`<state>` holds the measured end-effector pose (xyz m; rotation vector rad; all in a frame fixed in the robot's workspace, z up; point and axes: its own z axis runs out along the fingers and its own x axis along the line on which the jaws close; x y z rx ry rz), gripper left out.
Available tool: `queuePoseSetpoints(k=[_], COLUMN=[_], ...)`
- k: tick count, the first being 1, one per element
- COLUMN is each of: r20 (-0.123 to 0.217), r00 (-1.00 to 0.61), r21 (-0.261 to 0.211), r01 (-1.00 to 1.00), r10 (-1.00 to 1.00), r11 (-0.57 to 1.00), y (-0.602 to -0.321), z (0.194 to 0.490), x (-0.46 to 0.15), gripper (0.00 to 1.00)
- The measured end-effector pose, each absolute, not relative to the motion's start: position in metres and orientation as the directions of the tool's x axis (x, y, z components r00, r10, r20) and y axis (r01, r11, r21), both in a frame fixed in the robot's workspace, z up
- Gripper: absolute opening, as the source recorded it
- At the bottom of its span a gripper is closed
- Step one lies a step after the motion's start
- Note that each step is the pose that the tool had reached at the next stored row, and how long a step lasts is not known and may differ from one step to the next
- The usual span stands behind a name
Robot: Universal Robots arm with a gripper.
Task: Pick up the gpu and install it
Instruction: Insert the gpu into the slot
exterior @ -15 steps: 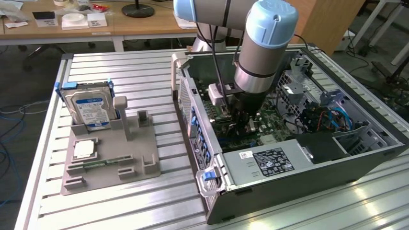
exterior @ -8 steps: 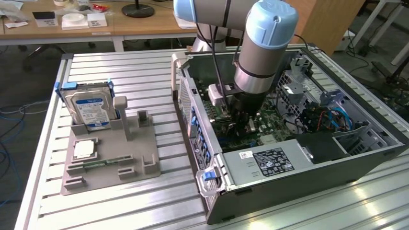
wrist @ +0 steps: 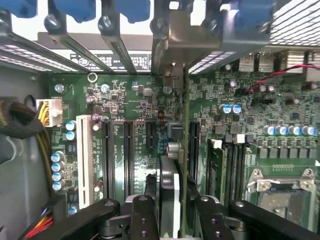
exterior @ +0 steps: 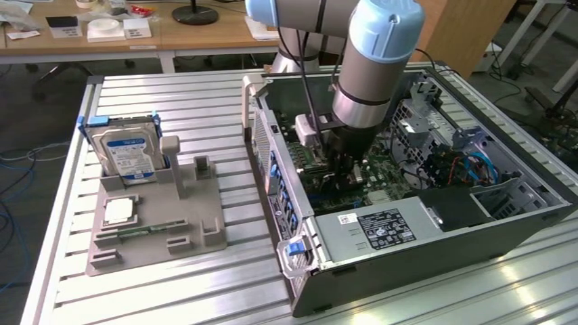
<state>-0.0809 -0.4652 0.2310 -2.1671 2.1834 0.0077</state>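
While reaching into the computer case (exterior: pixel 397 223), part-open jaws straddle the gpu (wrist: pixel 172 165) edge-on, its lower end hidden by fingers (wrist: pixel 145 215).

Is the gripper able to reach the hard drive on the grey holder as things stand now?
Probably not at once: the gripper is down inside the computer case, by the gpu; the hard drive stands outside, uncovered.

A ribbed silver aluminium worktable (exterior: pixel 181 284) is seen on a grey floor (exterior: pixel 36 115) across which blue cables (exterior: pixel 11 203) are trailed. A long light-wood desk (exterior: pixel 208 37) is set behind it, on which white boxes (exterior: pixel 107 28) and a round black lamp base (exterior: pixel 195 13) are placed. A wooden panel (exterior: pixel 470 30) is stood at the exterior view's right, and bright glare is thrown across the tabletop.
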Motion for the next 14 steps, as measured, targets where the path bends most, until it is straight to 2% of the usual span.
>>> queuePoseSetpoints(k=[14], r20=[-0.050], r00=[-0.006], r21=[-0.055], r01=[-0.998], r10=[-0.999], r11=[0.009], y=[-0.464], z=[0.274], x=[-0.081], gripper=[0.35])
